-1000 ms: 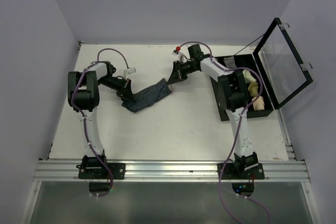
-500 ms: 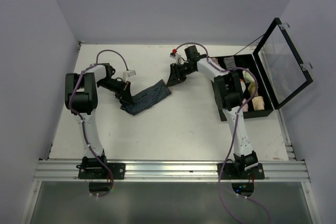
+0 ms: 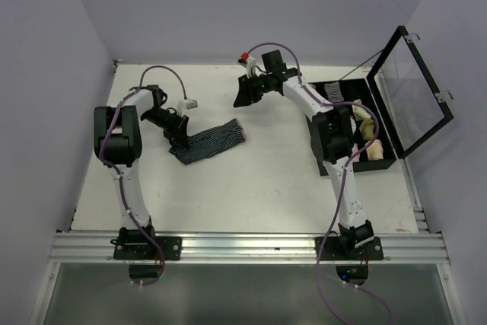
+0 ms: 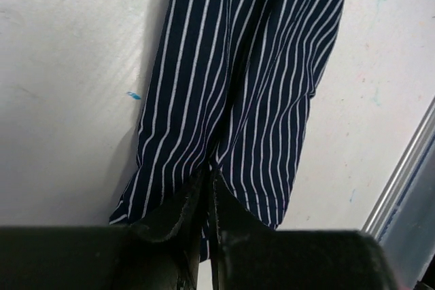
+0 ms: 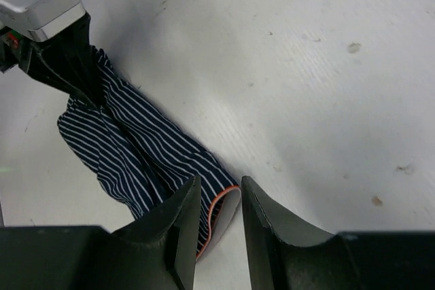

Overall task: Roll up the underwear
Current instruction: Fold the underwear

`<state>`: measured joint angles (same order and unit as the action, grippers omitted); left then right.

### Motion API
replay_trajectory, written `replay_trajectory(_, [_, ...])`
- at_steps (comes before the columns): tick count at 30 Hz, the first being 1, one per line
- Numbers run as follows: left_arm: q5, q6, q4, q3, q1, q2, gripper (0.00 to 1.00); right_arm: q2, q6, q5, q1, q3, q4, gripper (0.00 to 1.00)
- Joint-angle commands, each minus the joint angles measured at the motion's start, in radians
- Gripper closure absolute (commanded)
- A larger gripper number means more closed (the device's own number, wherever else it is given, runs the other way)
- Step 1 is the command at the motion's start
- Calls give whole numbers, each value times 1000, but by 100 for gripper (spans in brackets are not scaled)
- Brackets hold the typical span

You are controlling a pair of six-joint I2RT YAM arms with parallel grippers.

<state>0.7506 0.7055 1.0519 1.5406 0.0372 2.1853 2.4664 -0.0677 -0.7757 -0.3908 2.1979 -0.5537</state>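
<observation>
Left gripper [image 4: 209, 191] pinches the near end of the striped underwear [image 4: 245, 79], which stretches ahead of it; right gripper [image 3: 243, 95] hangs beyond the far end, fingers parted, empty.

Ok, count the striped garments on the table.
1: the striped underwear lies left of centre on the table, one end pinched in the left tool. The black box may hide others.
</observation>
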Motion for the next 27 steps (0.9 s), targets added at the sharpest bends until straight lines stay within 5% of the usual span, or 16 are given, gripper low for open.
replay_trajectory(1, [-273,135,-142,36,0,47,88,54,-9,16,-68,34,54,66])
replay_trajectory(12, [-309,141,-178,303,-17,198,71,19,-23,46,-106,-248,21,84])
replay_trajectory(15, [-295,115,-197,423,-26,240,58,-38,35,13,-114,-372,27,87])
replay_trajectory(22, [-297,-1,-360,546,-109,193,39,-198,550,-128,-161,-651,473,82])
replay_trajectory(26, [-270,-35,-498,449,-108,45,31,-239,644,-165,-198,-688,586,81])
replay_trajectory(27, [-266,-41,-521,425,-108,-23,21,-250,643,-168,-206,-699,589,81])
